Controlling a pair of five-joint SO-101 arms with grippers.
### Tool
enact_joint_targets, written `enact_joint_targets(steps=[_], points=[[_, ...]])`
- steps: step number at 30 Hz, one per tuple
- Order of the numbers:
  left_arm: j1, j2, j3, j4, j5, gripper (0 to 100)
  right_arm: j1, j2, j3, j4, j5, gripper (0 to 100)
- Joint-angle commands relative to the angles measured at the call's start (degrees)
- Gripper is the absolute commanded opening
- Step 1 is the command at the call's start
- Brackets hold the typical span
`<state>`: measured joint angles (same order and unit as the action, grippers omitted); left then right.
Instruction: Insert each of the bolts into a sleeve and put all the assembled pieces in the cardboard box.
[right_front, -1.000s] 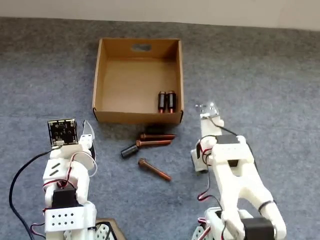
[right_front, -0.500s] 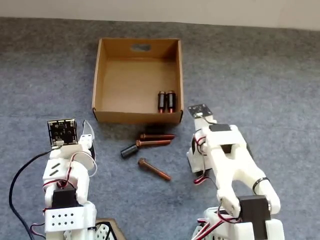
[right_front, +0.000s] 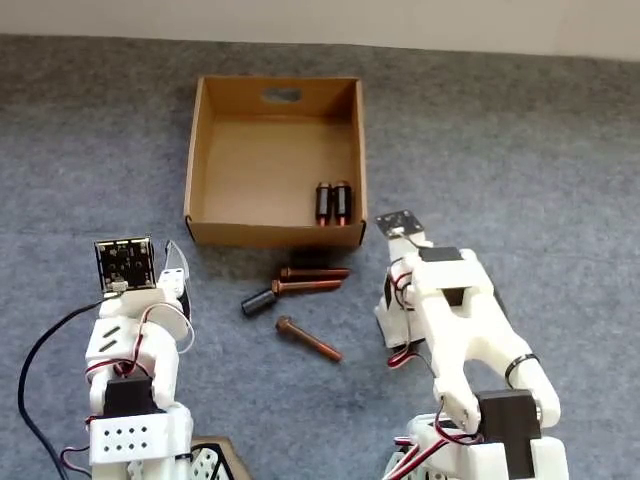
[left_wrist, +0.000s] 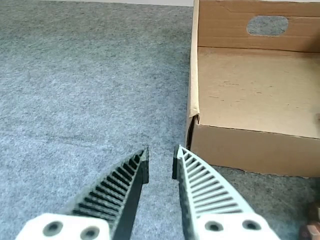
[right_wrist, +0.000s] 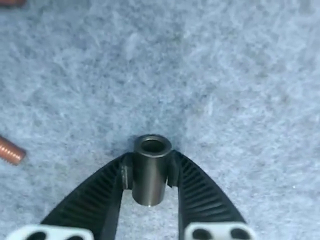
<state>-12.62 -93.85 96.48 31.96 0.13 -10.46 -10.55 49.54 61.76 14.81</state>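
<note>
Work surface: grey, short-pile felt-like carpet (right_front: 540, 150), fibrous and matte.
Cardboard box: brown corrugated open-top tray (right_front: 275, 236), square, with an oval cut-out in its far wall; its near corner (left_wrist: 240, 150) stands just beyond the left fingertips.
Assembled pieces: two short copper-and-black cylinders (right_front: 334, 203) lying side by side, touching, in the box's near right corner.
Loose bolts: two copper-coloured threaded rods (right_front: 310, 279) parallel, just in front of the box wall; a third (right_front: 308, 339) lies apart, at a slant, nearer the arms.
Loose sleeve: dark smooth metal tube (right_front: 258, 301) on the carpet, at the head end of the paired bolts.
Left gripper (left_wrist: 161, 152): ribbed black fingers slightly parted, nothing between them, low over the carpet.
Right gripper (right_wrist: 150, 162): ribbed fingers open around a dark hollow steel sleeve (right_wrist: 149, 185), bore facing the camera, standing on the carpet; a copper bolt tip (right_wrist: 10, 151) lies to one side.
</note>
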Motion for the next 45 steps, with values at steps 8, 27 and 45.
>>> enact_joint_targets(steps=[8,27,45], points=[[-0.13,-0.66,1.19,-0.97,-0.44,11,0.22,-3.74,0.84,-2.59,1.41,0.6],[6.81,0.04,-6.02,10.20,-6.86,11,-0.75,-44.35,20.35,-14.90,-15.38,0.6],[9.98,29.67,-18.42,6.86,-6.59,11,-0.66,-44.79,23.52,-16.48,-16.00,0.6]])
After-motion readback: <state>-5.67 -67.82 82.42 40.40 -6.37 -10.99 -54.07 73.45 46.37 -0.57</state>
